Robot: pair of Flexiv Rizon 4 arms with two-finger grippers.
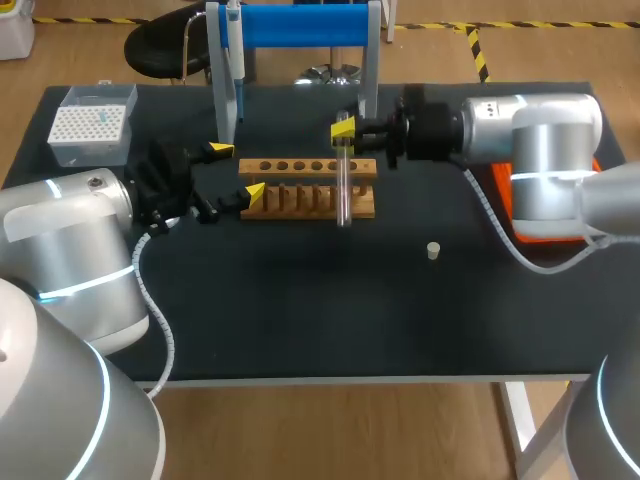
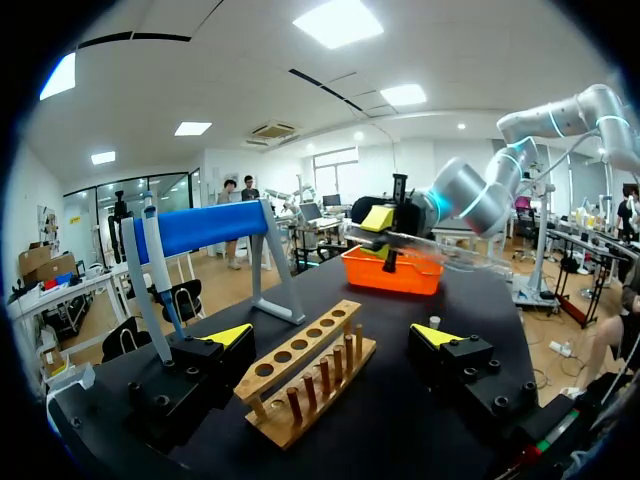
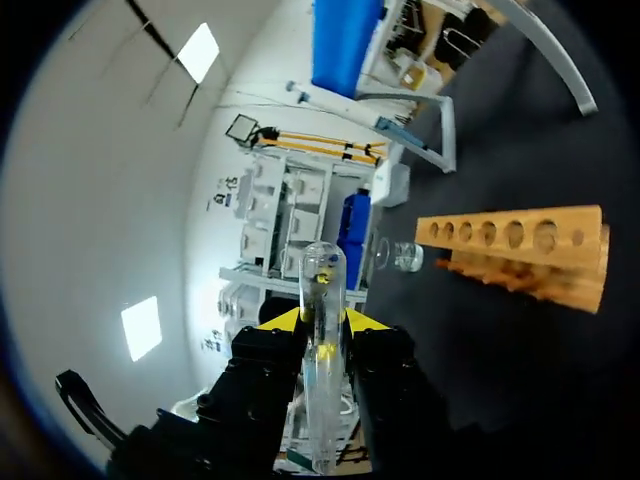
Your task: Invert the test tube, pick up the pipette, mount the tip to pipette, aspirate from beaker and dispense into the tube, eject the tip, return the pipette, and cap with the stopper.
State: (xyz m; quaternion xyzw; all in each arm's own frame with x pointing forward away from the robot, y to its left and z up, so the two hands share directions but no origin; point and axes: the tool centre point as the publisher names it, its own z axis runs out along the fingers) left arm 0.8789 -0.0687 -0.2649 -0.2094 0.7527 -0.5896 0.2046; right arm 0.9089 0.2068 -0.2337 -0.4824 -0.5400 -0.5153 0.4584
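Test tube (image 3: 323, 272) tight inside right pincer (image 3: 322, 320)

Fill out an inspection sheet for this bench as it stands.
Surface: black table, matte top.
Job's things: test tube held in the right tool near the right end of the wooden rack, tilt unclear; stopper loose on the table; pipette hanging on the blue stand; tip box at the far left corner.
Clutter: orange tray at the table's right edge.
Tools: left tool open, astride the rack's left end; right tool shut on the test tube.
Cables: white coiled cable along each arm.
Surroundings: busy lab with people, desks and other robot arms.
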